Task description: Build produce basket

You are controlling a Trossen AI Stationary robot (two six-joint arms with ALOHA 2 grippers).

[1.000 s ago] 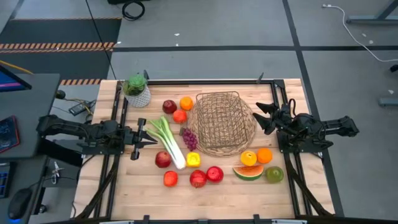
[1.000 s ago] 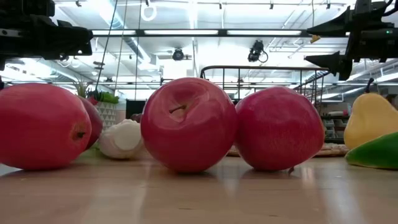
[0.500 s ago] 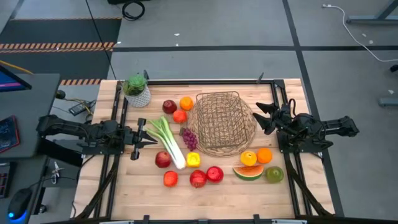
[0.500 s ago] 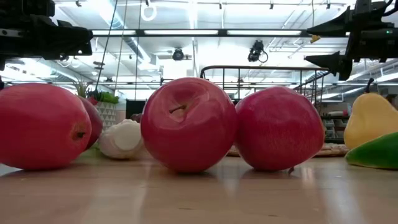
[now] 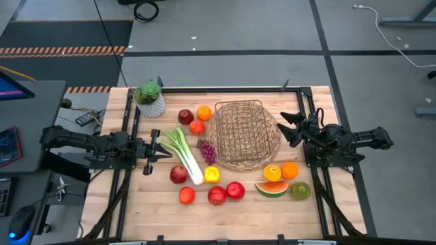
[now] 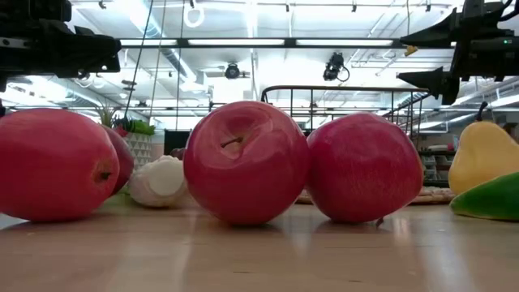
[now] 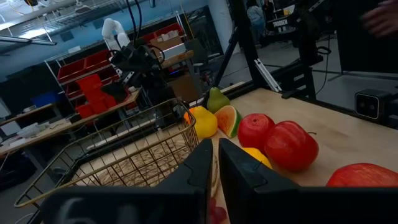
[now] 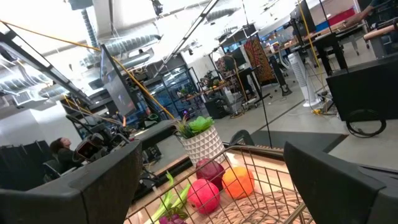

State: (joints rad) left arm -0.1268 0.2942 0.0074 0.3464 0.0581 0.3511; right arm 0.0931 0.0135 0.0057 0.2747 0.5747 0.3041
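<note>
The tan wire basket [image 5: 243, 133] stands on the wooden table, a little right of the middle, with nothing in it. Produce lies around it: a leek [image 5: 184, 154], purple grapes [image 5: 207, 152], a yellow pepper [image 5: 212, 174], red apples [image 5: 236, 190] along the near side, oranges [image 5: 290, 169] and a watermelon slice [image 5: 271, 188] at the near right. My left gripper [image 5: 167, 146] hovers shut at the table's left, its tips by the leek's leaves. My right gripper [image 5: 286, 128] hovers open just right of the basket, nothing between its fingers.
A white pot with a green plant [image 5: 150, 99] stands at the far left corner. A green pear [image 5: 301, 190] lies at the near right. A dark red apple [image 5: 185, 116], an orange and a red fruit [image 5: 204, 112] lie left of the basket. Bare wood shows along the near edge.
</note>
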